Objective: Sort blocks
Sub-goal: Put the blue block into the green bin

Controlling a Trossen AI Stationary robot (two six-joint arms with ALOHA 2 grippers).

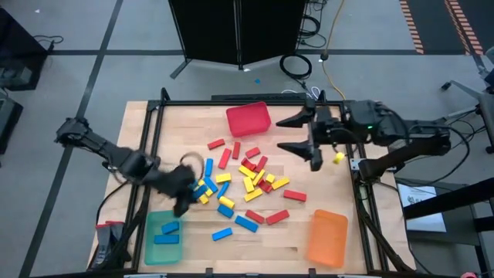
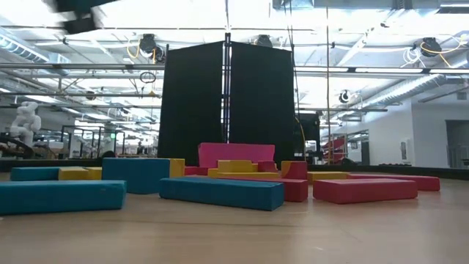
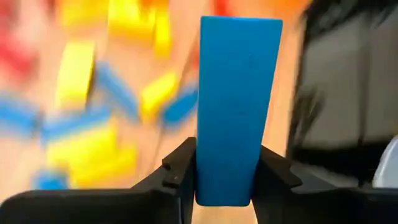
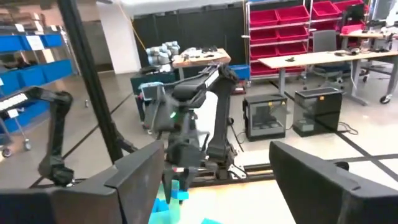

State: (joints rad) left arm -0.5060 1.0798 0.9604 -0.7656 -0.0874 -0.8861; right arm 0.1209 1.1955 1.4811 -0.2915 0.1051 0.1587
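- The left gripper [image 3: 224, 186] is clamped on a blue block [image 3: 235, 106], which stands up between its two fingers [image 3: 180, 171].
- In the high view that gripper [image 1: 183, 202] hangs over the table's [image 1: 293, 235] left front part, at the edge of the block pile and just behind the green bin [image 1: 164, 238].
- The green bin holds two blue blocks [image 1: 168, 228].
- The right gripper [image 1: 302, 133] is spread wide and holds nothing; it hangs over the table's right rear part, beside the red bin [image 1: 248, 119].
- A small yellow thing [image 1: 338, 157] shows just under the right arm, at the table's right edge; whether it rests on anything cannot be told.
- The other blocks [image 1: 245, 185], red, yellow and blue, lie scattered and partly heaped in the middle of the table.
- The orange bin [image 1: 327, 238] lies at the right front corner.
- The low view shows blue, red and yellow blocks lying flat on the wood, with the red bin behind them.
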